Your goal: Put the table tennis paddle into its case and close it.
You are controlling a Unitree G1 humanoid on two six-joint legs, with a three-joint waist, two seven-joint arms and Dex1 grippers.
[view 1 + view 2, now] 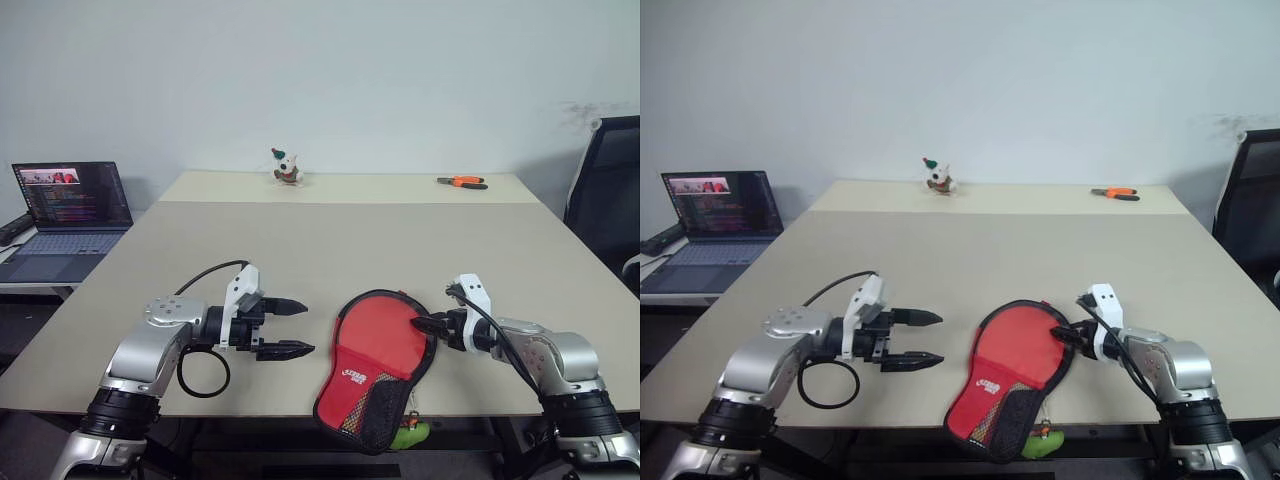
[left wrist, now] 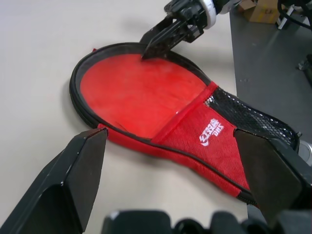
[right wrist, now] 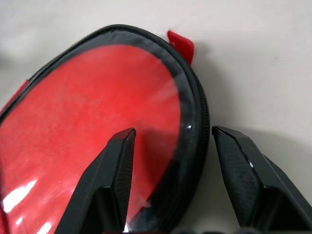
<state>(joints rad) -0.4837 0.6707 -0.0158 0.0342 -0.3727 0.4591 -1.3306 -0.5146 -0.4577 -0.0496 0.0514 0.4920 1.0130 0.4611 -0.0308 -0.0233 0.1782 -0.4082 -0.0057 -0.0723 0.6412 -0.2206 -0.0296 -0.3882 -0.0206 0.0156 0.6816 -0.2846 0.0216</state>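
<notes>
The case (image 1: 365,390), red with a white logo and a mesh panel, lies flat near the table's front edge, its narrow end hanging over the edge. A green tag (image 1: 408,435) dangles below it. The table tennis paddle's round red face (image 1: 385,335) shows inside the case's black rim (image 3: 192,97); its handle is hidden. My right gripper (image 1: 420,325) is open and straddles that rim on the case's right side, one finger (image 3: 114,170) over the red face, the other on the table. My left gripper (image 1: 300,328) hovers wide open left of the case, pointing at it.
An open laptop (image 1: 70,205) sits on a side table at the far left. A small toy figure (image 1: 286,167) and orange pliers (image 1: 462,182) lie at the back of the table. A black chair (image 1: 610,200) stands at the right.
</notes>
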